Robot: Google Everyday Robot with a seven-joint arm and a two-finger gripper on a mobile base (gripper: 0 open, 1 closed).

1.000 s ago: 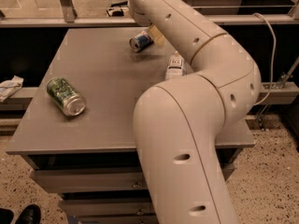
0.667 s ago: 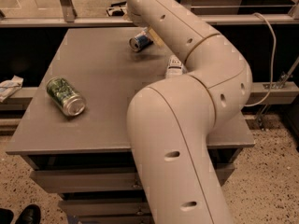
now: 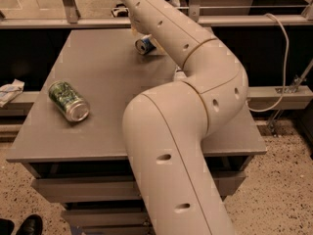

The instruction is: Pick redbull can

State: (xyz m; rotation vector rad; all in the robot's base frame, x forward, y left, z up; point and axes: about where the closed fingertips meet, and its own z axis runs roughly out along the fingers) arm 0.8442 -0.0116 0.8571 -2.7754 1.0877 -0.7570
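The redbull can (image 3: 145, 44) lies on its side near the far edge of the grey table (image 3: 107, 77), its silver end facing me. It is blue and silver. My big cream arm (image 3: 186, 48) rises from the front, bends at the right and sweeps back over the can's right side, hiding part of it. The arm leaves the view at the top edge above the can. My gripper is down by the can, mostly hidden behind the arm.
A fatter green can (image 3: 68, 101) lies on its side at the table's left. A small white piece (image 3: 180, 74) peeks out beside my arm's elbow. A railing (image 3: 68, 21) runs behind the table. A cable (image 3: 283, 58) hangs at the right.
My arm has swung a little to the left and now covers more of the table's middle. Both cans lie where they were.
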